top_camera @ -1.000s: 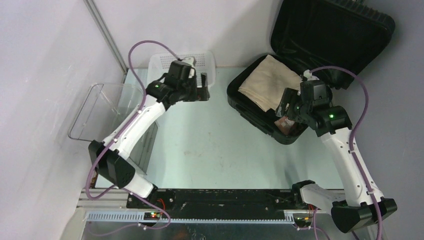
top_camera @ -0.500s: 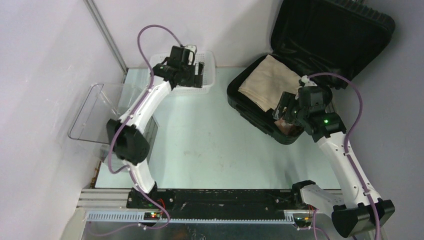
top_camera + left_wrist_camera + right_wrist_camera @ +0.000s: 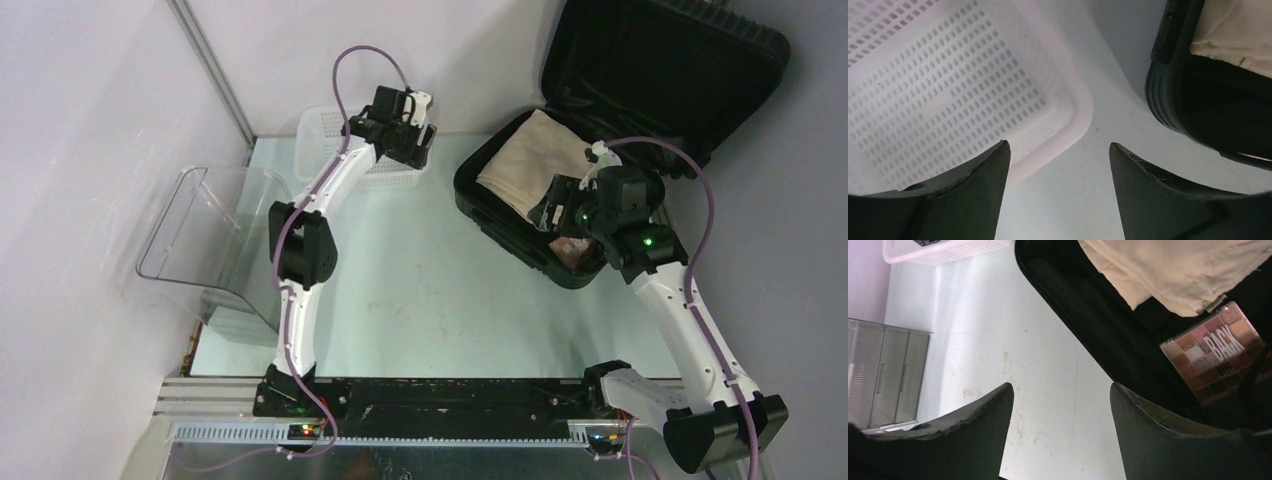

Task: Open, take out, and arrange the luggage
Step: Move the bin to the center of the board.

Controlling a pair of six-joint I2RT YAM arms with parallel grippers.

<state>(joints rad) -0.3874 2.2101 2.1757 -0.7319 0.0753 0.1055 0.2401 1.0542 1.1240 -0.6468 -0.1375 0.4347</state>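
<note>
- Luggage point(image 3: 660, 70), upper right in the top view, lies open on the desk point(image 3: 420, 280), contents reachable.
- Right pincer point(image 3: 1060, 385) gapes empty over its rim, likely for the palette point(image 3: 1215, 352).
- Left pincer point(image 3: 1058, 145), wide and empty, hovers by the basket point(image 3: 948, 75).

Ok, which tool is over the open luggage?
The right tool, above the rim of the luggage; the left tool hovers by the white basket.

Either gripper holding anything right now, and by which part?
Nothing is held. The left gripper is open above a corner of the white basket; the right gripper is open beside the luggage, fingers empty.
</note>
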